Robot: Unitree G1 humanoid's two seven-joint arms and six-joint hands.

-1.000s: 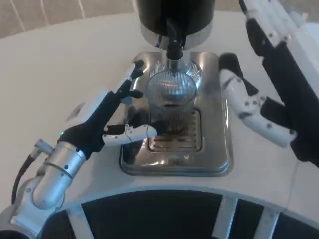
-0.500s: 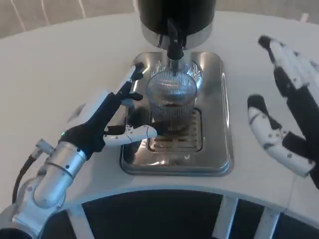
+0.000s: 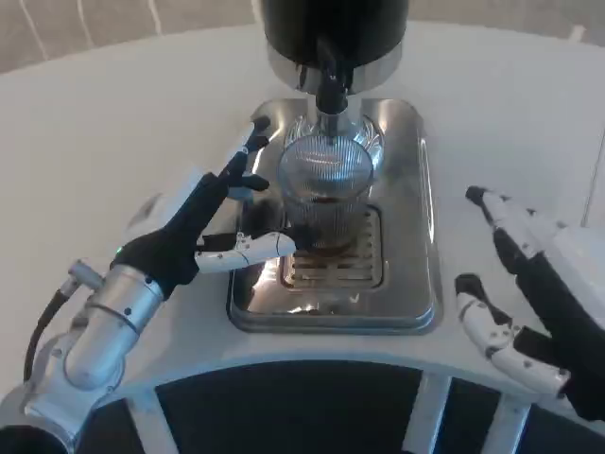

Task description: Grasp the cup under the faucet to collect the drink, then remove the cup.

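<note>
The cup stands on the drip tray under the faucet; left hand spread beside it should wrap both sides squarely before lifting; right hand waits open

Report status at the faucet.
Left robot hand beside cup, contact unclear. Cup on drip tray under faucet. Right robot hand open, clear of tray.

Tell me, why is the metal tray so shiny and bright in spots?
In the head view, the steel tray mirrors the room's light, so white glare shows near its front rim; the ribbed cup glints too, and the whole picture is slightly soft.
</note>
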